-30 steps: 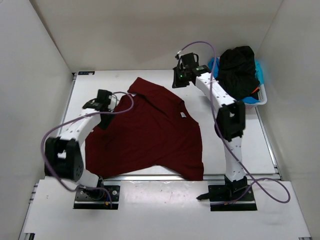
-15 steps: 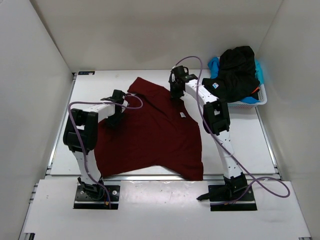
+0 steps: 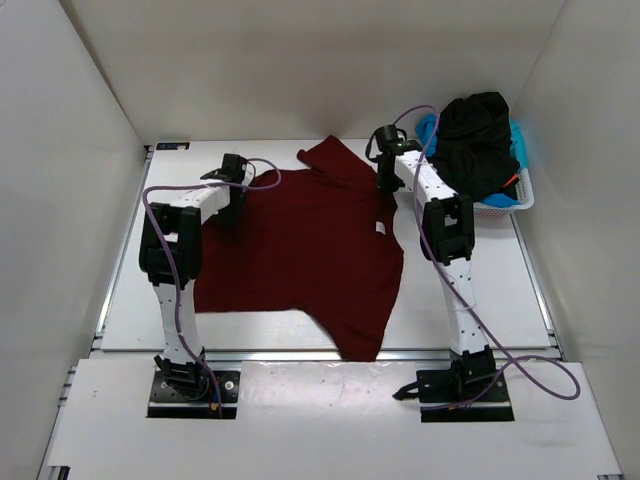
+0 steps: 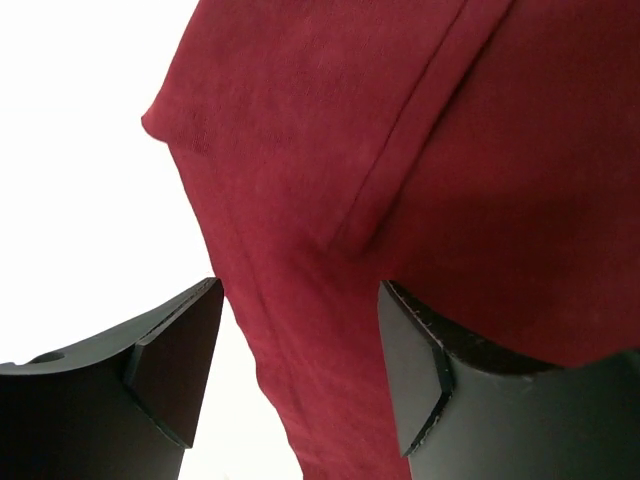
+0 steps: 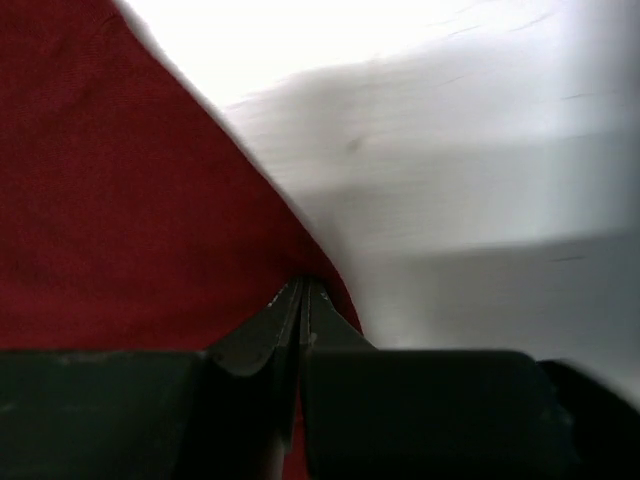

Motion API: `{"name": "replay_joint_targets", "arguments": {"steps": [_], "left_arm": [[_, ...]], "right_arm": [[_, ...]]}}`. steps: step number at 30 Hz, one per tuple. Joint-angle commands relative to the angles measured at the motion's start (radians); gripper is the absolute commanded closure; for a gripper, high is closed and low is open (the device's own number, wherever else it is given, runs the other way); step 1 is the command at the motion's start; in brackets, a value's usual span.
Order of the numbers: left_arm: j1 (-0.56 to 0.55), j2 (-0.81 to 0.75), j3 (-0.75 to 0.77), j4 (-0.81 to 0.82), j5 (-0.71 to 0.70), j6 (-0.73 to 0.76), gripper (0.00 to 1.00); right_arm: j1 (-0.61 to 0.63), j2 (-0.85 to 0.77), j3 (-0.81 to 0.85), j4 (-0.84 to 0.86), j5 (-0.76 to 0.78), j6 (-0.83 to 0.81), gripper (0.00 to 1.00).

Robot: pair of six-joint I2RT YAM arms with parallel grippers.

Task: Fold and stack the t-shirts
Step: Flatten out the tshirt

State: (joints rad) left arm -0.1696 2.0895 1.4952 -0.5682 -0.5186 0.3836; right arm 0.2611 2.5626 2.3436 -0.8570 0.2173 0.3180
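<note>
Jaws shut, the right gripper (image 5: 303, 290) pinches the red shirt's (image 3: 300, 250) far edge. The left gripper (image 4: 300, 360) stands open over a hemmed edge, holding nothing. In the last second the left arm has stretched out, the right gripper has come down and the shirt has slid farther up the table (image 3: 130, 280) and lies flatter. Spreading looks nearly done; folding hasn't begun. A black shirt (image 3: 475, 135) sits on the basket (image 3: 510, 205).

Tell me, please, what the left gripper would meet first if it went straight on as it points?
The left gripper would most likely meet the dark red cloth t-shirt near its edge; the distance is unclear.
</note>
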Motion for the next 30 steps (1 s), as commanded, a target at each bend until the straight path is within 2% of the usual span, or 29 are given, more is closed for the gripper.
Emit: {"name": "replay_joint_targets", "arguments": {"steps": [1, 4, 7, 10, 13, 15, 18, 22, 24, 26, 30], "left_arm": [[-0.018, -0.052, 0.046, -0.05, 0.08, -0.031, 0.26], [-0.013, -0.094, 0.072, -0.071, 0.139, -0.057, 0.25], [-0.008, -0.146, 0.128, -0.094, 0.166, -0.078, 0.25], [-0.033, -0.184, 0.132, -0.035, 0.124, -0.031, 0.24], [-0.039, -0.126, 0.166, -0.019, 0.063, 0.041, 0.33], [-0.028, -0.045, 0.23, -0.07, 0.098, 0.057, 0.42], [-0.007, 0.004, 0.275, -0.156, 0.202, 0.067, 0.44], [-0.005, 0.04, 0.25, -0.099, 0.149, 0.063, 0.44], [-0.014, 0.055, 0.264, -0.111, 0.138, 0.055, 0.46], [-0.008, 0.04, 0.26, -0.116, 0.134, 0.031, 0.46], [0.03, -0.124, 0.185, -0.142, 0.18, -0.07, 0.4]], "right_arm": [[-0.028, -0.027, 0.02, -0.018, 0.004, -0.031, 1.0], [-0.031, -0.042, 0.036, 0.067, -0.178, -0.069, 0.98], [-0.022, -0.065, 0.065, 0.092, -0.238, -0.076, 0.95], [-0.011, -0.102, 0.079, 0.11, -0.292, -0.074, 0.92], [-0.003, -0.151, 0.054, 0.11, -0.317, -0.073, 0.91], [0.007, -0.18, 0.028, 0.105, -0.331, -0.062, 0.91], [0.015, -0.226, -0.026, 0.102, -0.349, -0.053, 0.91], [0.015, -0.284, -0.105, 0.095, -0.348, -0.068, 0.87], [0.006, -0.338, -0.171, 0.084, -0.346, -0.071, 0.8], [0.009, -0.418, -0.31, 0.099, -0.328, -0.089, 0.75], [0.049, -0.669, -0.614, 0.125, -0.273, -0.125, 0.52]]}}
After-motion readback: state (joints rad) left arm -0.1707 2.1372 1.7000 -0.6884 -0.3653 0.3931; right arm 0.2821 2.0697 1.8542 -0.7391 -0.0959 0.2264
